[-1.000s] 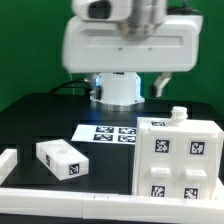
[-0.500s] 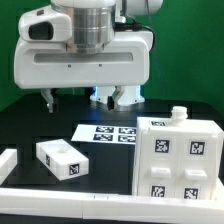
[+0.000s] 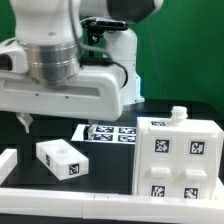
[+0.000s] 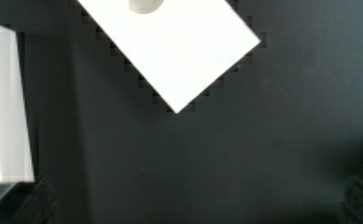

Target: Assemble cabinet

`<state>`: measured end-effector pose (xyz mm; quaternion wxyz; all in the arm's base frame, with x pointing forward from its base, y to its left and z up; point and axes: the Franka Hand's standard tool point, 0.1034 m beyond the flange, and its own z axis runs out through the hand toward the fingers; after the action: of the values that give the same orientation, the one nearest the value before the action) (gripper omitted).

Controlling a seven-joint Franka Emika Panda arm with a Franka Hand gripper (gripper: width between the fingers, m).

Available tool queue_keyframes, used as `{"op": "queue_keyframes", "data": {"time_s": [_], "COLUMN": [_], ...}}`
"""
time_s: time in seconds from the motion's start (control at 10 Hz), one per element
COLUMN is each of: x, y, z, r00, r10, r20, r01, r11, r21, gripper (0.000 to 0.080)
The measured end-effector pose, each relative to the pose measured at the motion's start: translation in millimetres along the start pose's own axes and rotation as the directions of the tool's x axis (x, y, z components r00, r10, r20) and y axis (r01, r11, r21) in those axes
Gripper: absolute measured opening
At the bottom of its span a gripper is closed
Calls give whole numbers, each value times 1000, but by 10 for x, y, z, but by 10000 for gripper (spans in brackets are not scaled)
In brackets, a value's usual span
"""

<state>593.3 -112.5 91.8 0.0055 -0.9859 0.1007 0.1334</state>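
Observation:
The cabinet (image 3: 180,160) is a large white box with black-and-white tags on its front. It stands at the exterior view's right, with a small knob (image 3: 178,114) on top. A small white tagged block (image 3: 60,158) lies left of it on the black table. My gripper (image 3: 56,122) hangs open above the table behind that block, holding nothing. In the wrist view my gripper (image 4: 181,206) shows only dark fingertips (image 4: 4,205) at the picture's edges, with bare black table between them. A white angled face (image 4: 169,45) with a small round hole lies farther off; I cannot tell which part it is.
The marker board (image 3: 110,132) lies flat mid-table behind the block. A long white rail (image 3: 60,205) runs along the front edge, and another white piece (image 3: 6,160) sits at the left edge. A white strip (image 4: 0,100) borders the wrist view.
The arm has swung toward the exterior view's left and come lower and closer to the camera. The jaws have stayed open; no part has moved.

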Motion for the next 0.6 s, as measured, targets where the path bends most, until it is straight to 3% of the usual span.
{"op": "queue_keyframes", "data": {"time_s": [0.2, 0.4, 0.6], "x": [0, -6, -15], "y": [-40, -31, -131], "z": [-8, 6, 51], "r00": [992, 995, 997], "r10": [129, 101, -70], "r20": [-2, 2, 10], "r01": [-129, -101, 71], "r11": [992, 995, 995], "r21": [-1, -8, -73], "gripper": [797, 797, 797]}}
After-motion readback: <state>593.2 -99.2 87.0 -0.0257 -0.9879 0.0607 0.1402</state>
